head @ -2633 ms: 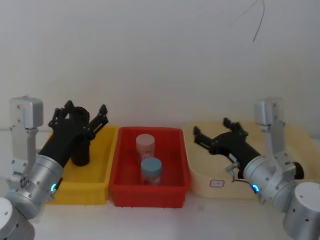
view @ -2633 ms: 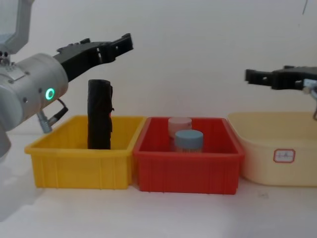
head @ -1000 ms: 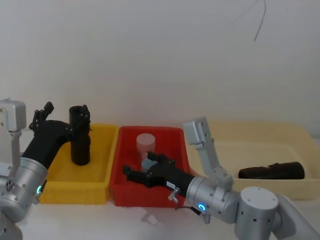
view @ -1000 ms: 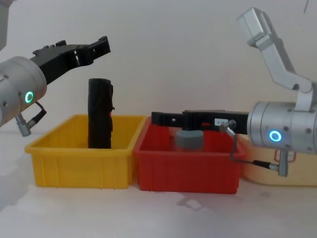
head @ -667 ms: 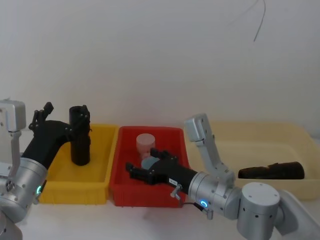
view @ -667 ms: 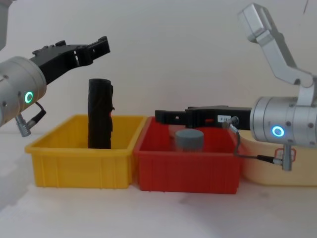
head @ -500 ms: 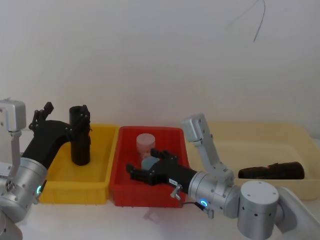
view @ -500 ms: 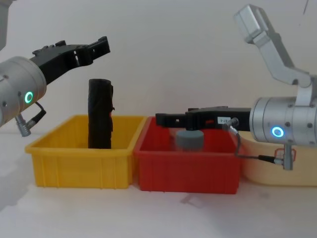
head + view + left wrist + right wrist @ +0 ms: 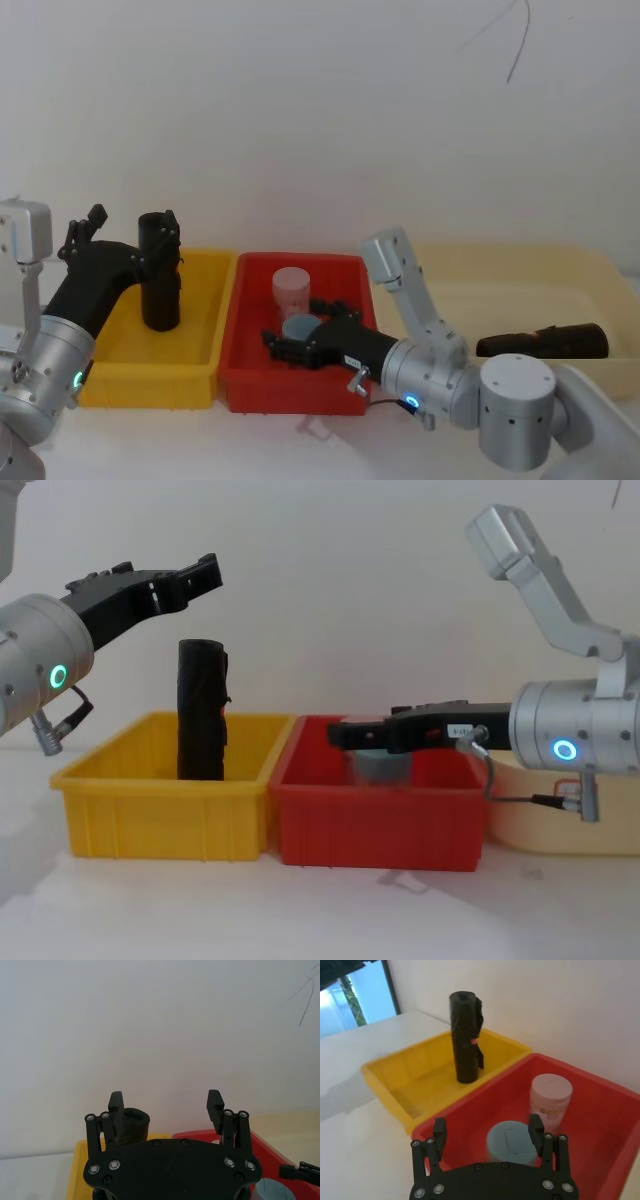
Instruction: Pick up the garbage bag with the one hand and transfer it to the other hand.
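Head view: the left gripper [image 9: 133, 220] is seen spread wide open, and nothing is held in it. The garbage bag [image 9: 159, 272], a tall, round black roll, is stood upright in the yellow plastic bin [image 9: 150, 388], just beside and below that gripper's fingers. The right gripper [image 9: 292, 322] is held low over the red plastic bin [image 9: 250, 385]. It is wide open too, with nothing gripped. A round blue jar [image 9: 302, 329] is seen under its fingers, and a pale pink jar [image 9: 291, 290] just past them. Another black roll [image 9: 545, 342] is laid flat in the beige tub [image 9: 600, 265], well apart from both grippers.

Left wrist view: the left gripper's [image 9: 166, 1102] two short, blocky fingers are seen far apart. The bag's crinkled open top [image 9: 132, 1125] is seen low down, just past one finger.

Right wrist view: the right gripper's [image 9: 488, 1130] fingers are parted widely above the blue jar's flat lid [image 9: 512, 1142]. The bag [image 9: 466, 1037] is seen well beyond them. A small red mark and a loose flap are shown on its side.

Chest view: the left gripper [image 9: 200, 575] is held just above the bag's top [image 9: 202, 710], not touching it. The right gripper's [image 9: 345, 733] long, thin fingers are stretched out level, right over the blue jar [image 9: 378, 768].
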{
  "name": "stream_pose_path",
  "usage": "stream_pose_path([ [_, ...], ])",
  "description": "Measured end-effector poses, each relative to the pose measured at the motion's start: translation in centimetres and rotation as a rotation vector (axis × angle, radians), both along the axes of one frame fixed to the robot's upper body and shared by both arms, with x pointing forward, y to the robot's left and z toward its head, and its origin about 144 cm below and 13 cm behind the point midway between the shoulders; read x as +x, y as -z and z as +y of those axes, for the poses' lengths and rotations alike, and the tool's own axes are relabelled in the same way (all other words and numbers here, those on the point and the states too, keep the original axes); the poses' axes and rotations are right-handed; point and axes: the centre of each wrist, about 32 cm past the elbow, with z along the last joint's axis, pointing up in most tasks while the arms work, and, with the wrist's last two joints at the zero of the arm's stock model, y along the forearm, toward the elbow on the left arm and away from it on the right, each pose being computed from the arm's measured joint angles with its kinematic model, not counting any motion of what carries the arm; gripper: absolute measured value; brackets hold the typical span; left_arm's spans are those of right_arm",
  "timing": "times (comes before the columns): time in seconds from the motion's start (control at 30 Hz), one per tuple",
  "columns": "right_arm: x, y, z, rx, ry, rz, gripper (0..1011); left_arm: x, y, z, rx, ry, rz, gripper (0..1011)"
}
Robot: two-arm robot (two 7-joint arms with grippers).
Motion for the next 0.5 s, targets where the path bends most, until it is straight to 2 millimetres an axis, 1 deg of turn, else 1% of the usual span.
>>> stream_pose_path([
  [0.5,0.80,0.00,-0.71,-0.012,0.033,0.002,1001,0.00,0.00,0.00,0.000,0.000,0.000,1002],
])
